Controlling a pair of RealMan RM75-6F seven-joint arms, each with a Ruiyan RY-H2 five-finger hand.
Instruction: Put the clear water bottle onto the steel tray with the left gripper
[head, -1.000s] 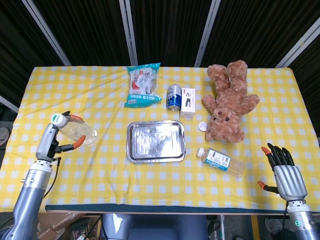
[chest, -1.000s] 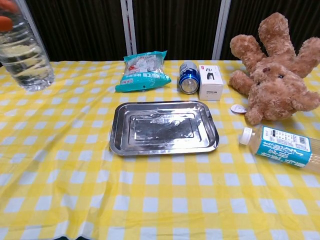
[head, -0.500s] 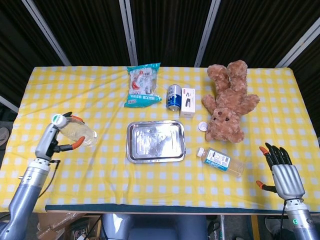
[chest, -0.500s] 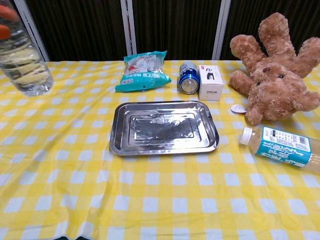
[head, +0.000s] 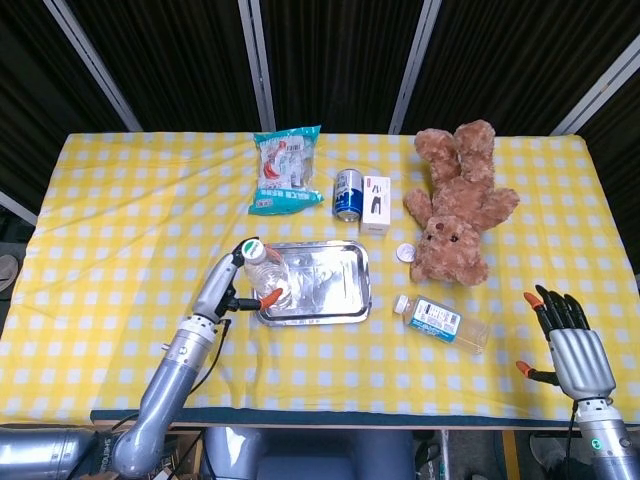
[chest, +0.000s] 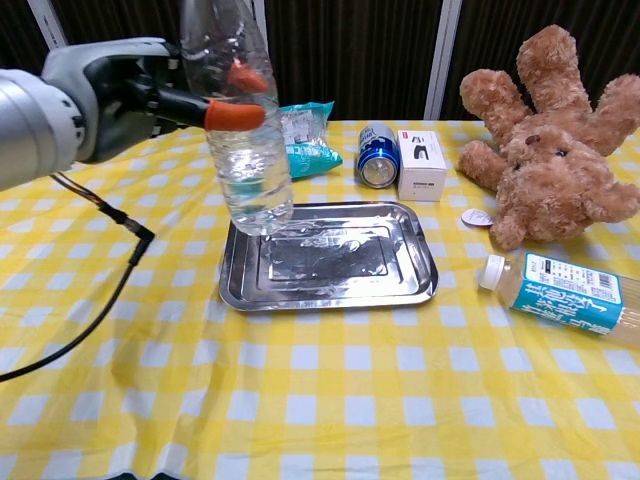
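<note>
Clear plastic water bottle (chest: 243, 130) with a pale cap, partly filled, hangs upright over the left end of the shiny rectangular steel tray (chest: 400, 283); whether its base touches the tray floor I cannot tell. Left hand (chest: 150, 95) grips it around the upper body, orange-tipped thumb (chest: 234, 113) clamped across the front, fingers behind, seen through the bottle. Thin wall, so likely soft under squeeze and slick; water inside gives it some weight low down and will slosh if tilted. Hold looks best kept mid-to-upper body, firm but not crushing. Tray has a raised rim all round; the bottle base needs to clear the left rim and sit on the flat inner floor, else it may tip. Plenty of bare tray to the right of the bottle. Behind the tray: teal snack bag (chest: 292, 139), blue drink can (chest: 377, 156) lying on its side, small white box (chest: 421, 164), all near the far rim but apart from it. Brown teddy bear (chest: 548, 150) sprawls well to the right, small white round tag (chest: 477, 217) beside it, labelled plastic bottle of pale drink (chest: 566, 291) lying on its side near the right front. Yellow-and-white checked tablecloth (chest: 320, 400) is open in front. Right hand (head: 572, 344) hovers at the table's right front edge, fingers apart, holding nothing.
</note>
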